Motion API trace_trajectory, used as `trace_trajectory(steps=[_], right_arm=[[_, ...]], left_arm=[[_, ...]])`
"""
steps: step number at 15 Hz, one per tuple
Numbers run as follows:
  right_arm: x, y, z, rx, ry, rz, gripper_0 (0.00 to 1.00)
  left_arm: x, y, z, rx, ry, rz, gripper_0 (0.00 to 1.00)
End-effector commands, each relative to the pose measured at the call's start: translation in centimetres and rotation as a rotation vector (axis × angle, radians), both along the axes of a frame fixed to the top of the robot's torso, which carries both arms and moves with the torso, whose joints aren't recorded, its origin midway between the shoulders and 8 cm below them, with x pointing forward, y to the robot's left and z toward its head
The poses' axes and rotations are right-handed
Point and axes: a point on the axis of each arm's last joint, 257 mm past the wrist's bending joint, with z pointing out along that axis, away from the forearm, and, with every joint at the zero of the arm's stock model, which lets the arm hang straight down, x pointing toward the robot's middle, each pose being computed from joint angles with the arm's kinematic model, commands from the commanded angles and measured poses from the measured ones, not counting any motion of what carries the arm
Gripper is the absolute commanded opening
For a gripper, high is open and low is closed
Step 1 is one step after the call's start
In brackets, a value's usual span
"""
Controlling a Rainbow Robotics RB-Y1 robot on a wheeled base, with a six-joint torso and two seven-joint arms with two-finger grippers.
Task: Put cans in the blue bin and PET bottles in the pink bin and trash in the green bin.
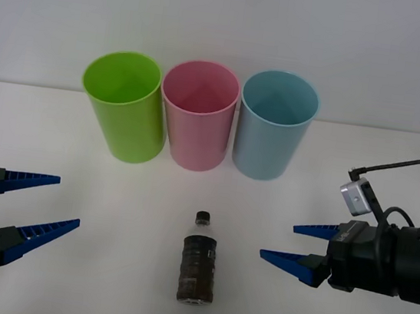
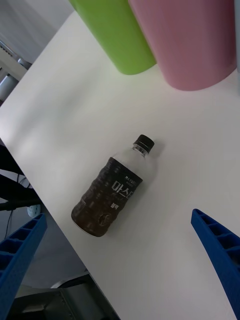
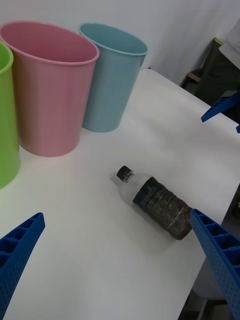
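A small PET bottle [image 1: 198, 267] [image 2: 112, 188] [image 3: 155, 201] of dark brown drink lies on its side on the white table, black cap toward the bins. Behind it stand the green bin [image 1: 124, 105] [image 2: 115, 31] [image 3: 6, 125], the pink bin [image 1: 198, 114] [image 2: 190, 40] [image 3: 50, 85] and the blue bin [image 1: 275, 124] [image 3: 111, 75] in a row, all upright. My left gripper [image 1: 45, 201] hangs open to the left of the bottle. Right of the bottle, my right gripper [image 1: 291, 244] is open too, its fingers [image 2: 220, 257] apart from the bottle. Nothing is held.
The white table [image 1: 85, 280] has free room around the bottle and in front of the bins. Its front edge runs close behind the bottle's base in the right wrist view [image 2: 65, 235]. A white wall rises behind the bins.
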Motion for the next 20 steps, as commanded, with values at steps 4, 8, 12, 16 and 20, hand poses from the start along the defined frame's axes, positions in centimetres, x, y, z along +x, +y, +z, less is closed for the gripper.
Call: trace_trajectory(steps=[4,8,12,16,20], right_arm=[[0.3,1.7,-2.5,-0.137,-0.018,-0.002,1.00],[0.2,4.1,-3.2,-0.198,-0.074,0.082,1.00],[1.7,4.9,-1.3,-0.246,-0.301,0.279,1.00],[1.9,4.7,-1.1,-0.436,-0.637,0.581,1.00],[1.8,4.4,-1.5,-0.597,-0.938,0.845,1.00]], left_arm=[[0.0,0.0,0.0,0.000,0.000,0.000,1.00],[0.0,0.0,0.0,0.000,0.000,0.000,1.00],[0.0,0.0,0.0,0.000,0.000,0.000,1.00],[0.0,0.0,0.0,0.000,0.000,0.000,1.00],[0.0,0.0,0.0,0.000,0.000,0.000,1.00]])
